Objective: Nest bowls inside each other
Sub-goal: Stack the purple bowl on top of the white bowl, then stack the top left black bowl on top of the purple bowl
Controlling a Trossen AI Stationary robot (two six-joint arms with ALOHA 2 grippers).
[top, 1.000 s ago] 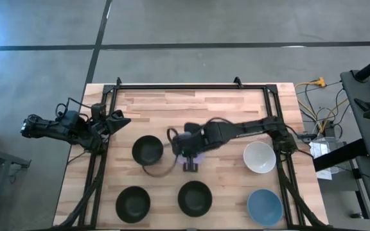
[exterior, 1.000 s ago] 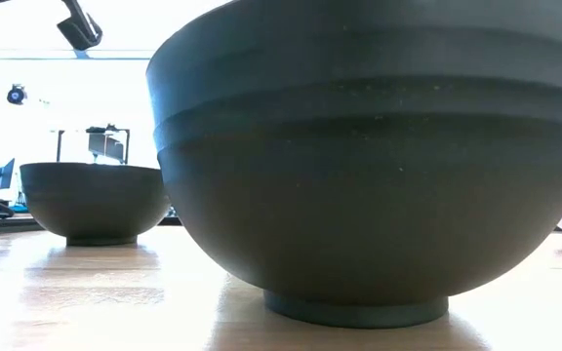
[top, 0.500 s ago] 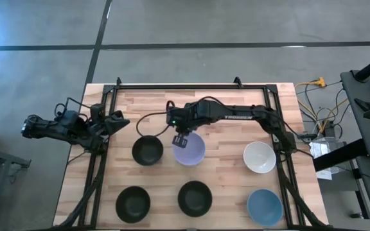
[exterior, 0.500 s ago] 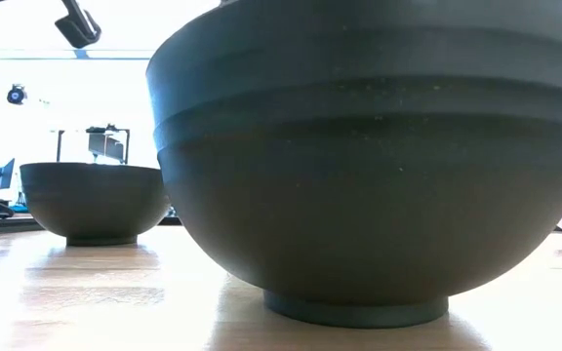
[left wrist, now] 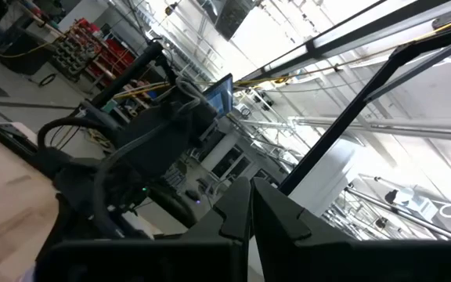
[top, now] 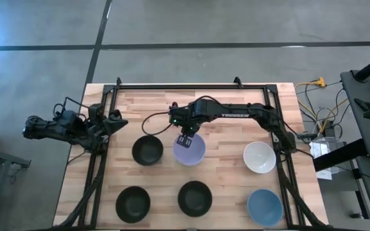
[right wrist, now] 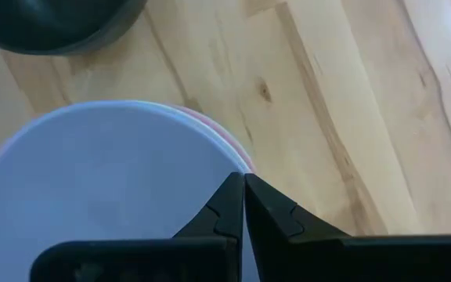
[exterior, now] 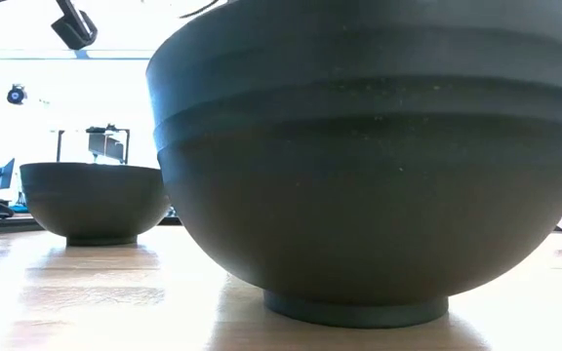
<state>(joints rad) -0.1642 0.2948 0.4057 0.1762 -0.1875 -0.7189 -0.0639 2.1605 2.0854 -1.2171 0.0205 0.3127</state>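
Note:
A lavender bowl [top: 190,151] sits near the table's middle, nested in a pink bowl whose rim [right wrist: 227,141] peeks out beside it in the right wrist view. My right gripper [top: 185,140] [right wrist: 243,186] is shut and stands at the lavender bowl's [right wrist: 108,188] far rim. Three black bowls stand apart: one [top: 147,151] left of the lavender, two [top: 133,203] [top: 194,197] along the near edge. White [top: 259,158] and blue [top: 264,206] bowls stand on the right. Cream and mint green bowls are not visible. My left gripper [top: 122,120] [left wrist: 249,192] waits, shut, at the table's left edge. My right gripper points down from above with its shut fingertips [right wrist: 229,196] over the lavender bowl's rim [right wrist: 237,160]. The fingertips cover that spot, so I cannot tell whether they touch the rim.
In the low view a black bowl [exterior: 359,166] fills most of the picture, with another [exterior: 96,200] behind it to the left. A black metal frame [top: 191,86] runs along the far edge and both sides. Bare wood lies between the lavender and white bowls.
My right arm was stretched across the lavender bowl. It has since come down and drawn back toward the far edge, leaving the bowl uncovered. Its gripper now stands over the bowl's far rim. The bowls have stayed in place.

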